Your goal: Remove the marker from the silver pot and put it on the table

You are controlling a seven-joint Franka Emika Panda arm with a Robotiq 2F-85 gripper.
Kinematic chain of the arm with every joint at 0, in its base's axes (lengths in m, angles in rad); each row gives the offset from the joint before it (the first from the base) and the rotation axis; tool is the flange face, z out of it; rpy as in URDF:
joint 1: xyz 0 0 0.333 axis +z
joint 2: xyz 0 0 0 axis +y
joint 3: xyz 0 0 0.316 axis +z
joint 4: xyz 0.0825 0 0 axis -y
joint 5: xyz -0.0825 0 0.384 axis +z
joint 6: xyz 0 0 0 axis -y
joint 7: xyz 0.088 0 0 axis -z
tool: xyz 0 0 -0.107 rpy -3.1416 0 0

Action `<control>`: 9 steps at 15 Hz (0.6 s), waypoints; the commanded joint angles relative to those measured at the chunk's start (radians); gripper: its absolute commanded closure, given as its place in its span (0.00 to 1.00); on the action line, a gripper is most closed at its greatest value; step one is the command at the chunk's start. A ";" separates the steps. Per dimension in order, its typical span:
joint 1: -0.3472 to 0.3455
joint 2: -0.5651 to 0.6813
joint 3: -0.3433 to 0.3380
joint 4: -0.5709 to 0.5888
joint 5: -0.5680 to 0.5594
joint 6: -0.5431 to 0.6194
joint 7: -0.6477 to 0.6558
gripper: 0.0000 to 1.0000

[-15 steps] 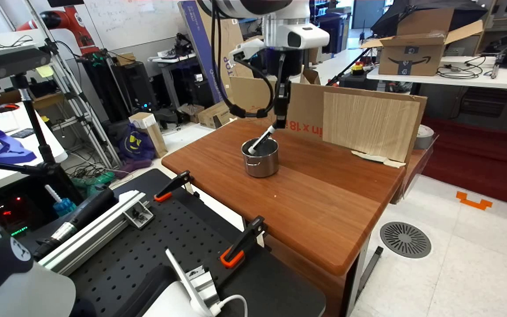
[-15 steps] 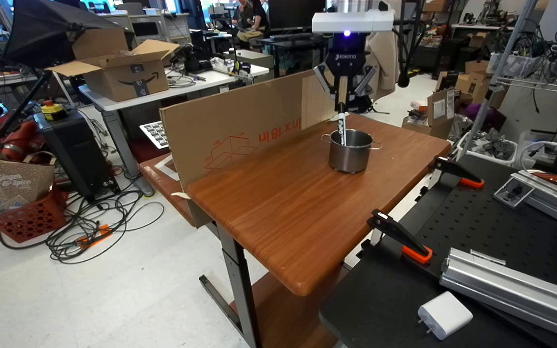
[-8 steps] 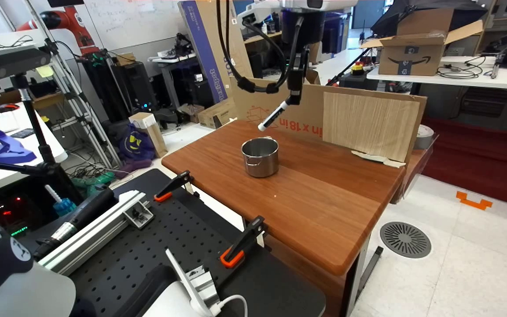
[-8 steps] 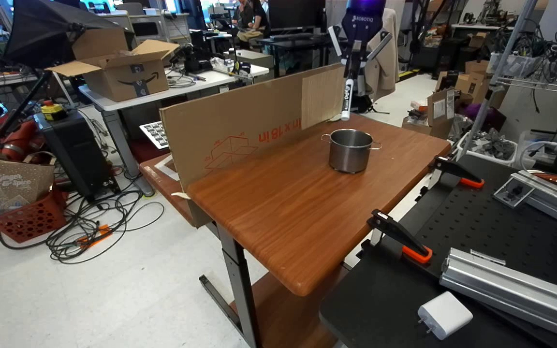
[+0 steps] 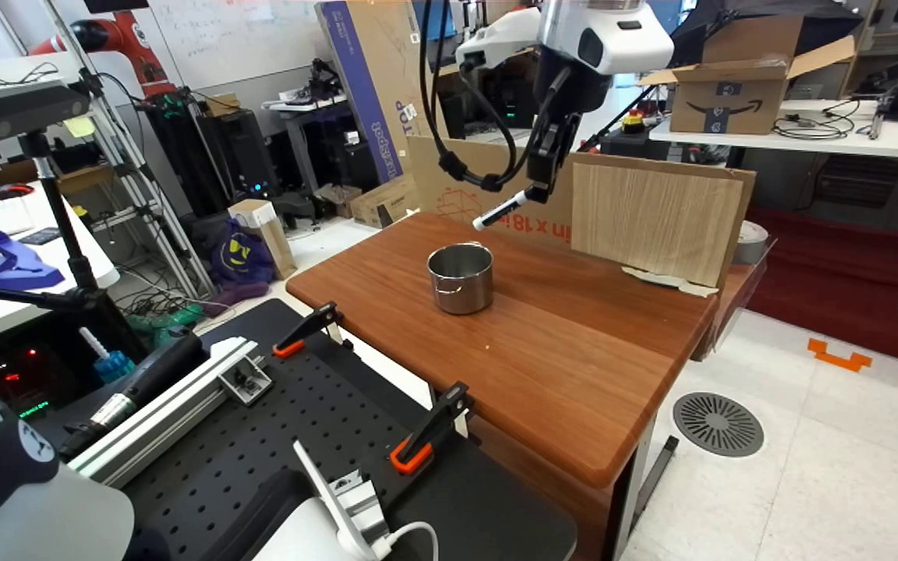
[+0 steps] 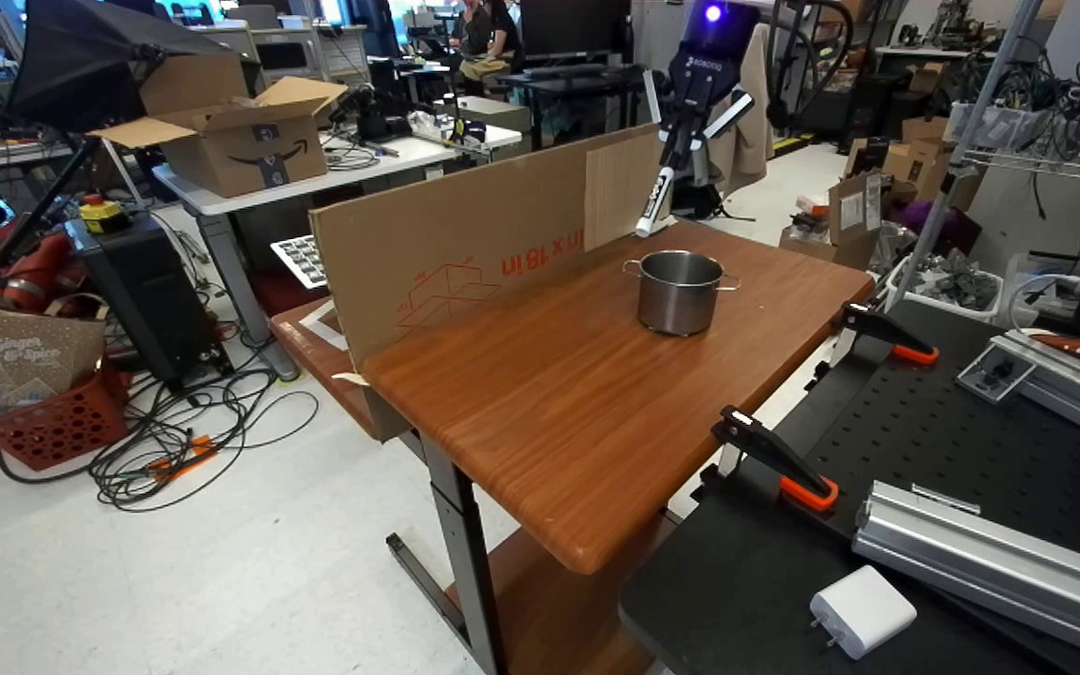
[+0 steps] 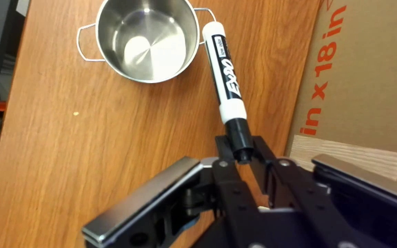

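Because the gripper (image 7: 241, 148) pinches the marker (image 7: 223, 67) by its black cap alone, nearly the whole length juts out past the fingertips (image 7: 223, 148), and the coming move turns on that slant. The marker is already out of the pot (image 6: 676, 309), held in the air over the table (image 7: 115, 148), its long axis running outward from the grip and tipping down, so that the free end is the lowest part in both exterior views. Seen from the wrist, that end shows just beside the pot's rim, on the side nearer the cardboard (image 7: 367, 75); how high it hangs over the wood is hard to judge from there. To set the marker down, it should probably be carried clear of the pot and its axis brought closer to flat, or the free end will likely meet the table first and could twist the cap in the grip. As for looks, it is slim and straight: a white barrel with a black panel printed EXPO, a white collar next to the cap, and a rounded white end.
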 commanded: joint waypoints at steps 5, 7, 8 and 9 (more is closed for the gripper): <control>-0.023 0.147 -0.001 0.144 0.087 -0.043 0.068 0.95; -0.018 0.182 -0.005 0.169 0.073 -0.040 0.104 0.95; -0.015 0.203 -0.007 0.184 0.067 -0.035 0.124 0.95; -0.014 0.219 -0.006 0.195 0.063 -0.037 0.136 0.95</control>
